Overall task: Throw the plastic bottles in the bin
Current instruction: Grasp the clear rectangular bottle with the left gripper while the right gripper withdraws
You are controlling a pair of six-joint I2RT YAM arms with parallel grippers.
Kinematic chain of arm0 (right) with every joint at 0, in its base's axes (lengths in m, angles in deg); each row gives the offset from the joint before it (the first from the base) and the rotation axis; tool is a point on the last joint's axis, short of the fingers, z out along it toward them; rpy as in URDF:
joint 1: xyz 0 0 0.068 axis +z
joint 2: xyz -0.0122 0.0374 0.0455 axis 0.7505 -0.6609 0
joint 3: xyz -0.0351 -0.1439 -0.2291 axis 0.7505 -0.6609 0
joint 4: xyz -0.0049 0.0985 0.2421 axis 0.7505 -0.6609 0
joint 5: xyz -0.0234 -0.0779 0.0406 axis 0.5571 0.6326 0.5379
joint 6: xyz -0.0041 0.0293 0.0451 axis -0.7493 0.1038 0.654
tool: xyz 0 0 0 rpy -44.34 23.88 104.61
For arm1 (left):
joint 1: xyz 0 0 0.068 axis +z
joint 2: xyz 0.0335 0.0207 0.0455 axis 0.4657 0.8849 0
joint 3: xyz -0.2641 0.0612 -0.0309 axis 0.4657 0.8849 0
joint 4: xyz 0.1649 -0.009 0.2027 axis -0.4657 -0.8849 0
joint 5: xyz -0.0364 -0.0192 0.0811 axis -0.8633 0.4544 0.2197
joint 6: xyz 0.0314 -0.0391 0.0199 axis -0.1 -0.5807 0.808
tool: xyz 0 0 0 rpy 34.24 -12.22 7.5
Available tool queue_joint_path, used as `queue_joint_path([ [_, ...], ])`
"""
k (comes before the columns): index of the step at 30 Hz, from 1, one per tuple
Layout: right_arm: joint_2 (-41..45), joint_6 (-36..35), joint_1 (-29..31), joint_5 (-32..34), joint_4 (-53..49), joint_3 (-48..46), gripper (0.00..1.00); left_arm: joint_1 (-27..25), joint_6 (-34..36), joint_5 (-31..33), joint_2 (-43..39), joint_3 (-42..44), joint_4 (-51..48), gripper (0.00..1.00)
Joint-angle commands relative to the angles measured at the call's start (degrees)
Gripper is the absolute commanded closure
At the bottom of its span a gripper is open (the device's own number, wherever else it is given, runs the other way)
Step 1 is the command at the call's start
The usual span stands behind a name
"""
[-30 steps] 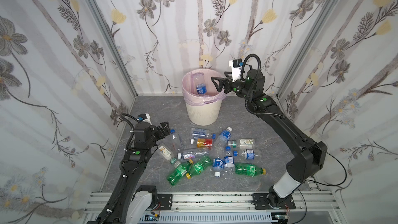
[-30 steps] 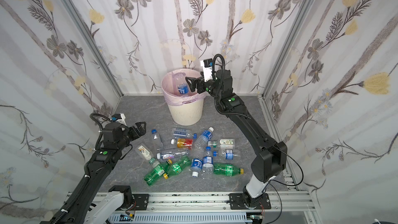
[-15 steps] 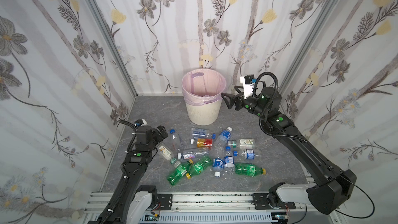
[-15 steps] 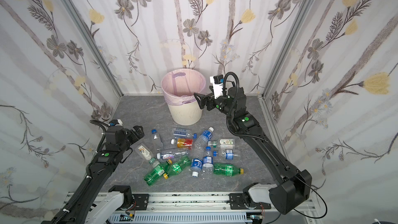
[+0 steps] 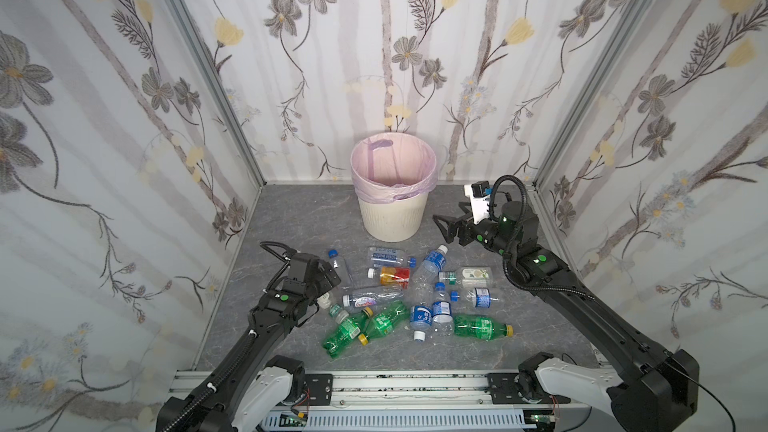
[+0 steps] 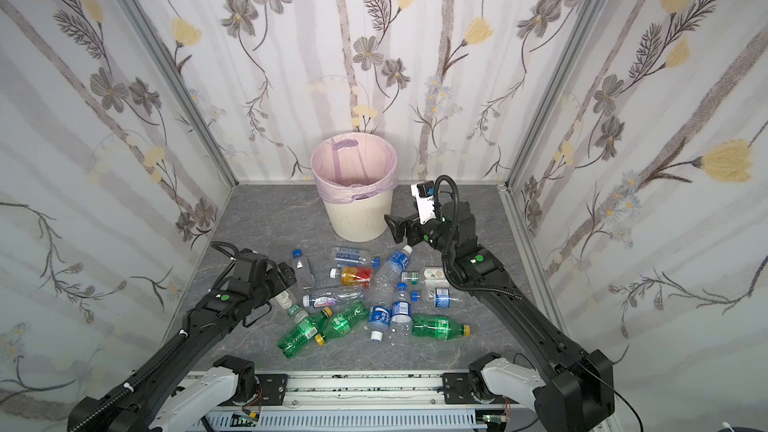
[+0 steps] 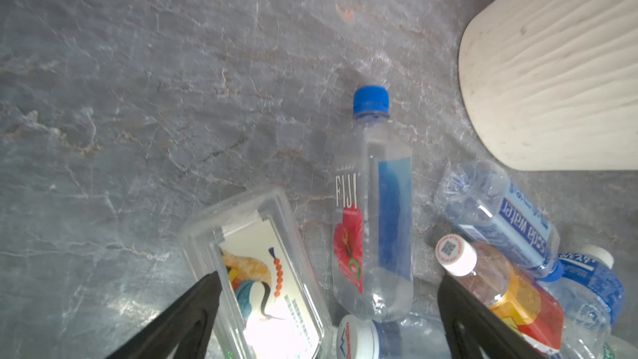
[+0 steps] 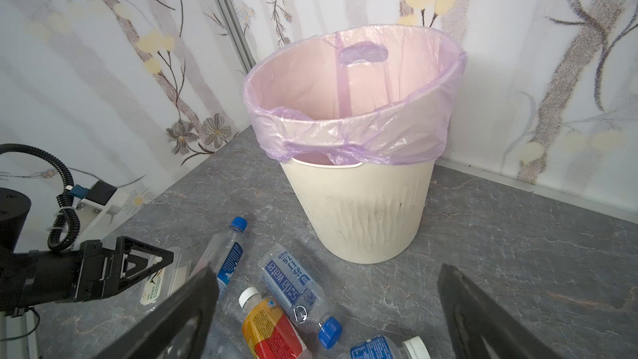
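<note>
Both top views show the whole place. The bin [image 5: 392, 218] stands upright at the back of the grey floor [image 5: 299, 218]. The bottles [image 5: 432, 261] lie in a loose heap on the floor in front of it, all but one that has just gone into it.

The left gripper [image 5: 330, 282] is low at the left edge of the heap, but from above its own body hides the jaws. The left wrist view shows its fingers [image 7: 193, 309] wide apart, holding nothing. Between them lie a flat bottle [image 7: 262, 264] with a bird picture and a clear bottle with a blue cap [image 7: 373, 219]. Whether a finger touches either one I cannot tell.

The right gripper [image 5: 445, 228] is in the air just beside the right side of the bin. It is also spread wide and empty, as the right wrist view makes plain. That view and both top views look down into the pink bag [image 8: 345, 81] inside the bin, and the bottom is hidden in all three.

By count there are one bin and two grippers. There are three green bottles [image 5: 384, 322] with yellow caps and one bottle with a red-orange label [image 5: 395, 276]. The clear ones overlap, so I count about eleven and am not sure.
</note>
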Motion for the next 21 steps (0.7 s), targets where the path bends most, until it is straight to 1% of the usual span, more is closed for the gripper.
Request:
queue_joint_path([
  [1,0.41,0.34,-0.07,0.86,2.62,-1.22,0.00,-2.45,-5.25,5.03,1.70,0.75,-2.33,0.00],
  [6,0.76,0.30,-0.12,0.54,3.03,-2.93,0.00,-5.23,-8.57,7.52,4.25,2.06,-2.88,0.00],
  [11,1.34,0.32,-0.11,0.54,3.24,-4.17,0.00,-6.25,-9.66,8.44,6.49,2.52,-2.80,0.02],
  [16,2.14,0.41,-0.11,0.54,3.12,-5.00,0.00,-6.25,-9.33,9.65,8.75,2.47,-2.44,0.14],
  [19,2.59,0.52,-0.05,0.49,3.04,-5.51,0.00,-6.26,-8.75,10.12,9.99,2.26,-2.08,0.17],
  [21,2.82,0.58,-0.08,0.54,2.80,-5.80,0.00,-6.26,-8.37,10.12,10.50,2.21,-1.70,0.24],
])
